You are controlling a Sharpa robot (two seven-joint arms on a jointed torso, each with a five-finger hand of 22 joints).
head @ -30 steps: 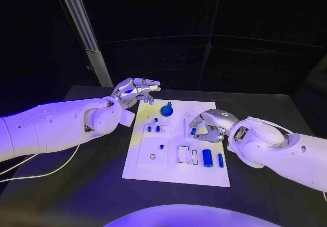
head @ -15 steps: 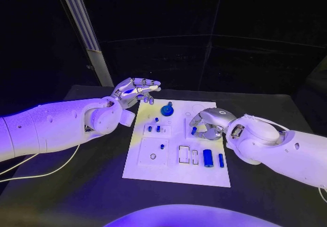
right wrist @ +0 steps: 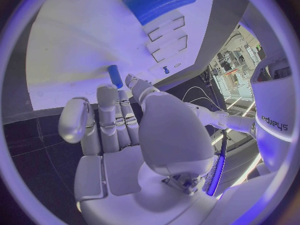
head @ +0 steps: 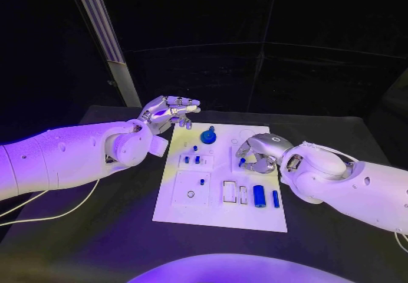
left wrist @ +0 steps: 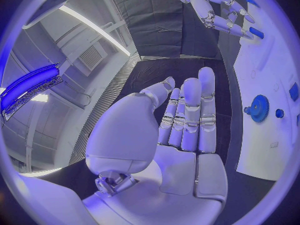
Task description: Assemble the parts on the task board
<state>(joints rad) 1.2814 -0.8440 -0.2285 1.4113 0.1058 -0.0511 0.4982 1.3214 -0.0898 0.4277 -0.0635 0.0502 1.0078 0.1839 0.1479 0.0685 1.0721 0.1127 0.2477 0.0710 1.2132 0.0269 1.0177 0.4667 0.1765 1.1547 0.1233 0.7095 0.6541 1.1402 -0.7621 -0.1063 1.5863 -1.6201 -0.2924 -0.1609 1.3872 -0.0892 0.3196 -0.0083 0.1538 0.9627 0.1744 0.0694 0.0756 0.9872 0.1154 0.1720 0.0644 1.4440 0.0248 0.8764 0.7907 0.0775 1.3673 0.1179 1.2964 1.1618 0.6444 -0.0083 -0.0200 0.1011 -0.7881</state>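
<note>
The white task board (head: 217, 209) lies in the middle of the black table. My right hand (head: 257, 153) hovers over the board's right middle and holds nothing, with a small blue peg (head: 240, 161) near its fingertips; the right wrist view shows the same peg (right wrist: 115, 76) standing on the board (right wrist: 75, 50). Near the board's far left corner, my left hand (head: 170, 109) is held up with its fingers apart and nothing in it. The left wrist view shows its bare palm (left wrist: 187, 135), the right hand (left wrist: 215, 10) near the peg (left wrist: 256, 33), and a blue gear (left wrist: 257, 108).
The blue gear (head: 208, 138) stands at the board's far end. Two short blue pegs (head: 192, 159) stand left of centre. A thick blue cylinder (head: 258, 196) and a slim blue bar (head: 275, 199) lie near the front right, beside rectangular slots (head: 229, 192). A grey post (head: 109, 53) rises behind the table's left.
My right hand has shifted slightly down and toward the middle of the board with nothing in its fingers. The left hand has hardly moved.
</note>
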